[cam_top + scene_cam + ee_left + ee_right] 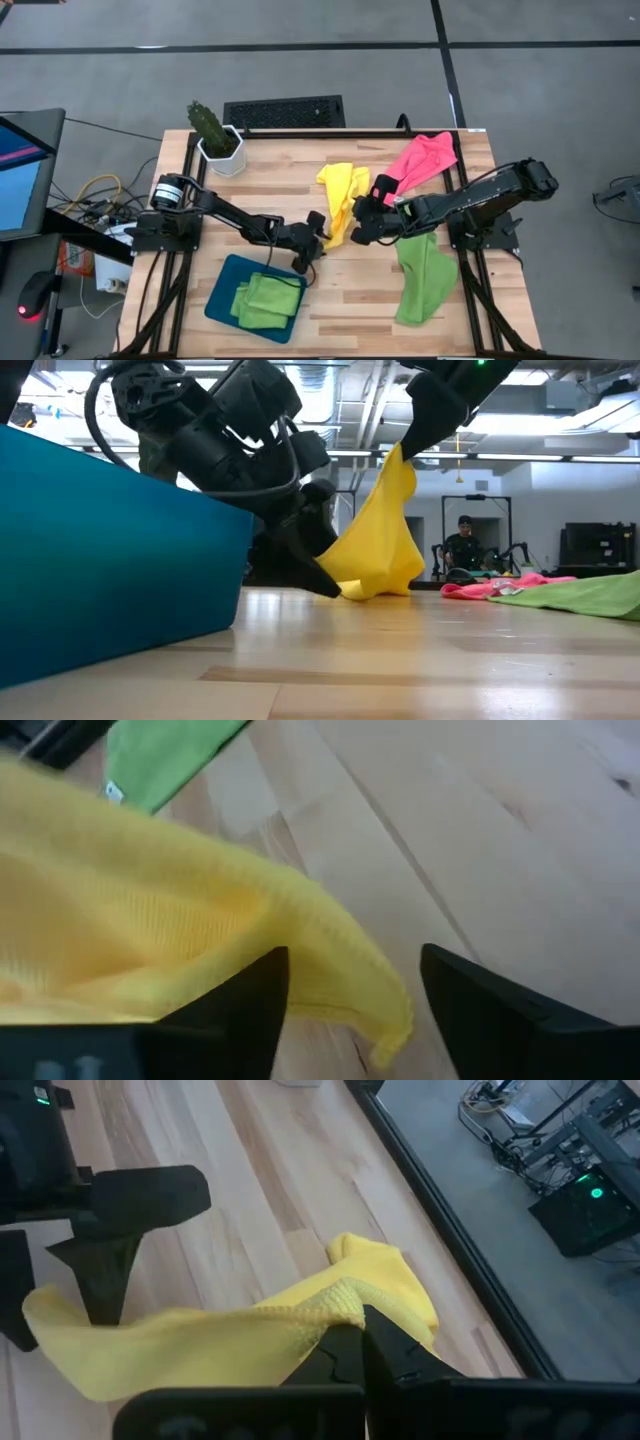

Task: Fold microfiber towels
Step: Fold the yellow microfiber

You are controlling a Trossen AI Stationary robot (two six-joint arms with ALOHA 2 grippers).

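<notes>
Green towels (262, 300) lie folded in the tray (222, 292). The yellow towel (341, 190) is mid-fold — right gripper (362, 222) pinches it, left gripper (316, 232) stands wide; pink (424, 158) and green (424, 282) remain.

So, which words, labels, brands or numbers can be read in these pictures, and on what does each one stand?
None can be read.
The green towel carries a small white tag at its edge: too blurred to read.
The monitor at the table's left shows only colours, no legible text.

Soft, ribbed-weave yellow cloth (250, 1325) draped over pale, smooth planked wood table (400, 160); matt teal plastic tray (222, 292) alongside.
</notes>
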